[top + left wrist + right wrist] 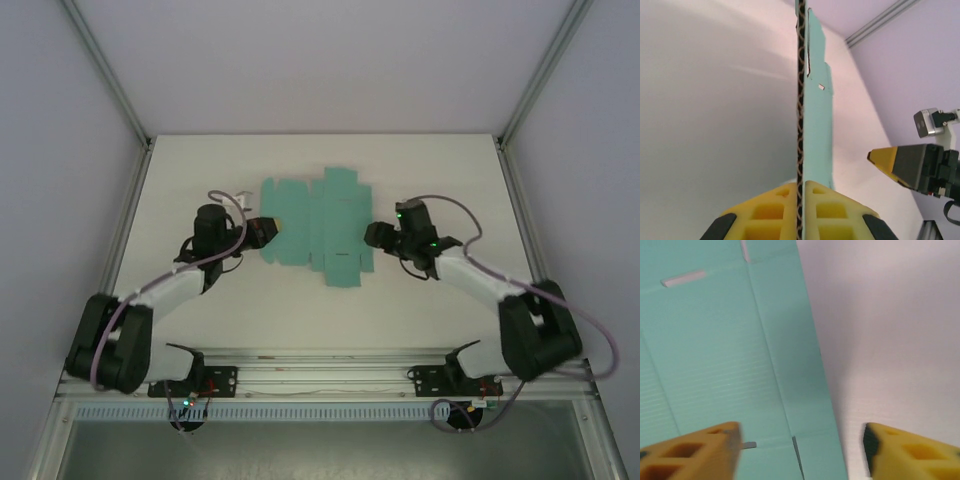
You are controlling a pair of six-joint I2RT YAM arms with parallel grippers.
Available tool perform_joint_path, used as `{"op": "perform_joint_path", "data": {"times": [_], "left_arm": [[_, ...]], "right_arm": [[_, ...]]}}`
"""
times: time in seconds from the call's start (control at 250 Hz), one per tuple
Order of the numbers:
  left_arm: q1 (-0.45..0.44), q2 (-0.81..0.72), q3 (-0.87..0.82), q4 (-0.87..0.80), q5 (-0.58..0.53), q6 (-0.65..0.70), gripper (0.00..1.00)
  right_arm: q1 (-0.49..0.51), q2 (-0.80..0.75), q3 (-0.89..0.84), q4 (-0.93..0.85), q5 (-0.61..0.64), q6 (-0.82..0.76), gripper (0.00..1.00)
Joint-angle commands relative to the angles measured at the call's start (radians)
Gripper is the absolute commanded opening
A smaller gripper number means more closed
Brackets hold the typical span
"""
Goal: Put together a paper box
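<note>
L gripper was pinched shut on the 9 o'clock edge of the paper box, a flat teal sheet held in the air mid way up the table. R gripper hung wide open w/ nothing held, straddling the sheet's 3 o'clock edge. Risk, imo: if R shoved inward vs the L pinch, the thin card could buckle off its score lines or slip free.

paper box, teal die-cut sheet, unfolded; held up off table
</note>
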Motion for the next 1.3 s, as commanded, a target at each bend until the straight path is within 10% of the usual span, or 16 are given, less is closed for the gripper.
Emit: {"op": "perform_joint_path", "data": {"times": [0.0, 0.1, 0.36, 0.919, 1.015, 1.295], "left_arm": [[0.004, -0.122, -0.022, -0.002, 0.050, -0.003, 0.00], [0.005, -0.208, -0.007, -0.054, 0.123, -0.031, 0.00], [0.004, -0.358, -0.016, -0.046, 0.176, -0.179, 0.00], [0.005, -0.451, -0.018, -0.128, 0.113, -0.169, 0.00], [0.004, -0.462, 0.010, -0.323, -0.015, -0.110, 0.98], [0.004, -0.429, 0.038, -0.696, -0.319, -0.022, 1.00]], "right_arm": [[-0.048, -0.149, -0.042, -0.060, -0.118, -0.059, 0.77], [-0.118, -0.270, -0.079, -0.026, -0.270, -0.071, 0.89], [-0.207, -0.406, -0.131, 0.079, -0.546, -0.068, 0.83], [-0.213, -0.442, -0.133, 0.133, -0.703, -0.090, 0.00], [-0.212, -0.435, -0.107, 0.012, -0.656, -0.185, 0.00], [-0.177, -0.320, -0.073, -0.229, -0.378, -0.487, 0.00]]}}
